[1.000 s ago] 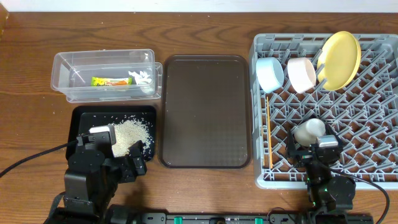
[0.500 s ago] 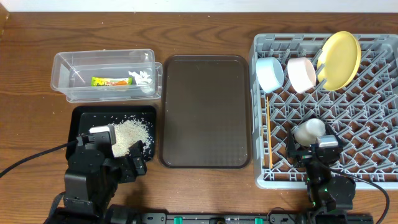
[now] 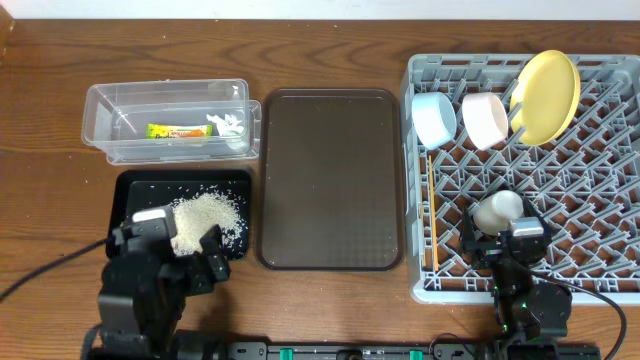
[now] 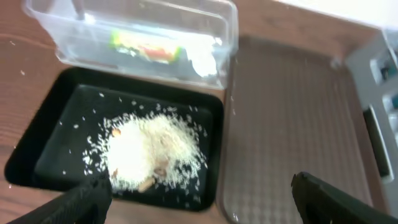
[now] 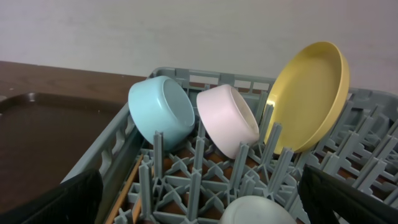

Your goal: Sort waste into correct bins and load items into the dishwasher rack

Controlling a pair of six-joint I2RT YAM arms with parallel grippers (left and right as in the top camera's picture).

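**Waste binned, dishes racked, nothing held**

Overhead: the wrapper [image 3: 178,131] and tissue [image 3: 228,124] lay in the clear tub [image 3: 100,125], upper left. The rice [image 3: 205,215] was heaped in the black tray [image 3: 135,181] below it. The blue bowl [image 3: 433,118], pink bowl [image 3: 484,119], plate [image 3: 545,96], cup [image 3: 497,210] and chopsticks [image 3: 432,215] sat in the rack [image 3: 590,200], right.

Left wrist: the left gripper [image 4: 199,193] gaped empty above the rice; a low sweep could scatter grains onto the counter [image 3: 40,180].

Right wrist: the right gripper [image 5: 205,202] was open and empty beside the cup; clipping it might tip it.
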